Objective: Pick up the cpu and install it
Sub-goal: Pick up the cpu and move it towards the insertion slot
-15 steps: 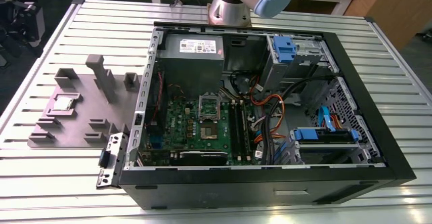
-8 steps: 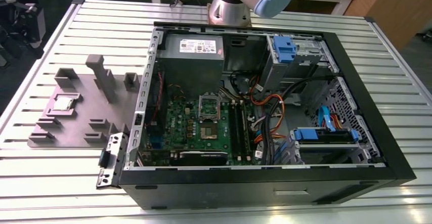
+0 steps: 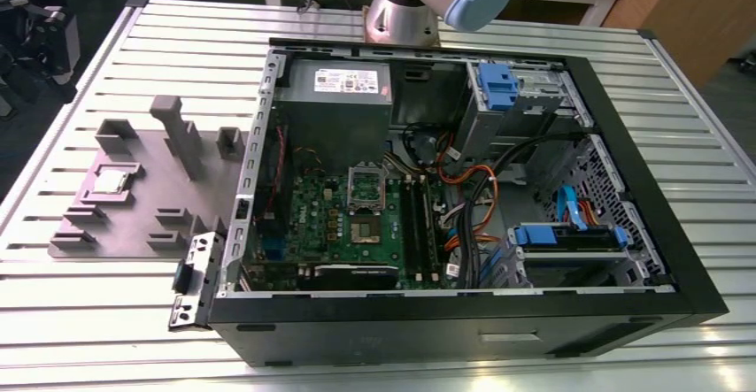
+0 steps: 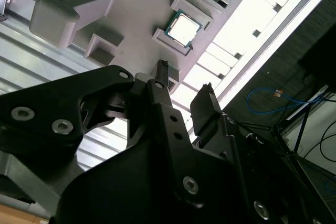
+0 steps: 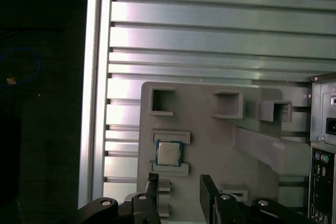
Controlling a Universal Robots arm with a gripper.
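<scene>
The cpu [image 3: 112,180] is a small square chip with a silvery top, lying flat in a recess of the grey fixture plate [image 3: 142,211] at the exterior view's left. In both wrist views the cpu [image 4: 184,29] [image 5: 168,153] lies just beyond the fingertips. My gripper [image 4: 184,83] [image 5: 179,183] is open with nothing between its black fingers [image 4: 160,72], and it hangs above the plate without touching the chip. The green motherboard [image 3: 349,224] lies inside the open computer case, with its silver socket frame [image 3: 367,186] near the middle.
The black computer case [image 3: 473,321] fills the middle of the slatted aluminium table [image 3: 119,312]. Inside it are a grey power supply [image 3: 336,82], orange and black cables [image 3: 473,197] and blue drive brackets [image 3: 567,237]. Raised grey blocks [image 3: 177,135] stand on the fixture plate. The table edge [image 5: 92,103] lies close to the chip.
</scene>
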